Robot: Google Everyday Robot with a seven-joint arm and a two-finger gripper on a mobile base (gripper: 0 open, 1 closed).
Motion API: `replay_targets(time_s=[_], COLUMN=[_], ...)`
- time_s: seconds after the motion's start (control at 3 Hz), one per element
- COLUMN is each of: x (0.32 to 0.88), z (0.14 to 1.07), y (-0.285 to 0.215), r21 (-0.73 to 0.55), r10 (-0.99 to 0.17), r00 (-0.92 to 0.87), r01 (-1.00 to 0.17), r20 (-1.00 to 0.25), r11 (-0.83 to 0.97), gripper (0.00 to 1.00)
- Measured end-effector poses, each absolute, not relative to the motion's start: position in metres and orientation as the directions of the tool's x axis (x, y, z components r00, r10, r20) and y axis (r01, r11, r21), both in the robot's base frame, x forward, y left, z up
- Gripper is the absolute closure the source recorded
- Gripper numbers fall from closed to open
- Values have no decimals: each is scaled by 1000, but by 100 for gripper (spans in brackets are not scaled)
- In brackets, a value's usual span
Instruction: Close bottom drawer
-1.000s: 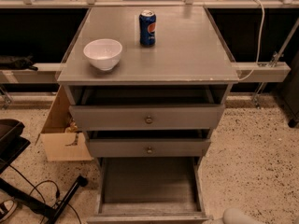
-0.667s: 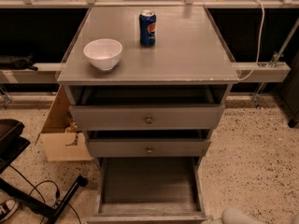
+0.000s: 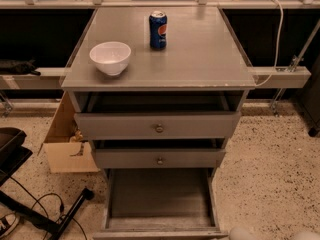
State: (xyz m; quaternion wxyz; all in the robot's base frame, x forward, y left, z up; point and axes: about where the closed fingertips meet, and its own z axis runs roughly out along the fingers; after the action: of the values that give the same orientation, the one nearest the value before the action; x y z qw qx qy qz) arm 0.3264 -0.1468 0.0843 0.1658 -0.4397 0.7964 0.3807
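The bottom drawer (image 3: pixel 160 196) of the grey cabinet stands pulled far out, with its deep box and worn floor in view. Its front panel (image 3: pixel 160 233) lies at the picture's bottom edge and its knob is hidden. The middle drawer (image 3: pixel 160 159) and top drawer (image 3: pixel 157 126) each stick out a little and show round brass knobs. My gripper is out of view. Only a pale rounded part of my arm (image 3: pixel 240 234) shows at the bottom edge, just right of the bottom drawer's front corner.
A white bowl (image 3: pixel 110 57) and a blue soda can (image 3: pixel 158 30) stand on the cabinet top (image 3: pixel 200 59). A cardboard box (image 3: pixel 65 144) sits on the speckled floor left of the cabinet. A black stand with cables (image 3: pixel 30 204) is at the lower left. A white rail (image 3: pixel 280 76) runs behind.
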Motion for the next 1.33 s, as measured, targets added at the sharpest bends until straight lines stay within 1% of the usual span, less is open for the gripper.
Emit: replay_targets(time_s=[0.33, 0.67, 1.33], x=[356, 356, 409], z=[62, 62, 76], y=[-136, -136, -128], r21=[391, 391, 324], r10=[-566, -566, -551], r00=[-490, -489, -438], r01=[-872, -872, -899], r20=[-663, -663, -711], r11=[295, 295, 296], gripper=[100, 100, 100])
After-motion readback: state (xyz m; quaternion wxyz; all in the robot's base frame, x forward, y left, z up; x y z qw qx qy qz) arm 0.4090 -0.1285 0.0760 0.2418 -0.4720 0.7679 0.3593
